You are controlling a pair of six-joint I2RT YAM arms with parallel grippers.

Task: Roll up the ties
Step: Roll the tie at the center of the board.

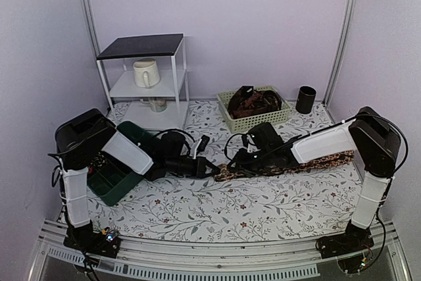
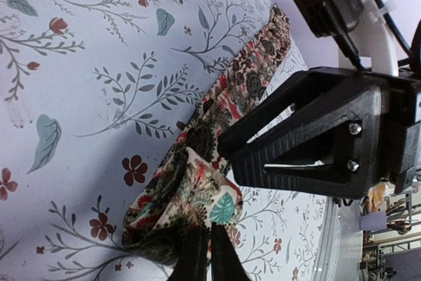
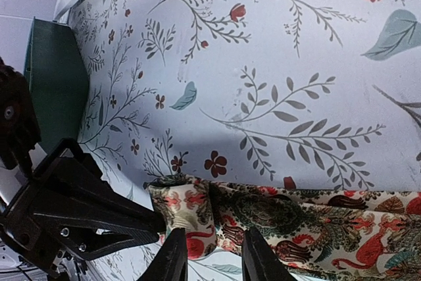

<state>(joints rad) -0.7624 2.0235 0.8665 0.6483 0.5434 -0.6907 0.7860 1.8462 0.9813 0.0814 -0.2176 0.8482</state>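
Observation:
A patterned tie [image 1: 309,162] lies flat across the table's right half, its left end folded into a small roll. In the left wrist view my left gripper [image 2: 207,229] is shut on the edge of that rolled end of the tie [image 2: 197,189]. My right gripper [image 3: 214,233] stands open over the same end, one finger by the roll and the other by the flat part. Seen from above, the left gripper [image 1: 214,170] and right gripper [image 1: 231,162] meet nose to nose at the tie's left end. More ties fill a basket [image 1: 230,115] at the back.
A dark green bin [image 1: 112,185] sits at the left under the left arm. A white shelf [image 1: 141,47] with a mug [image 1: 146,72] stands at the back left. A black cup [image 1: 305,99] stands right of the basket. The cloth-covered table [image 1: 217,208] has bare room in front.

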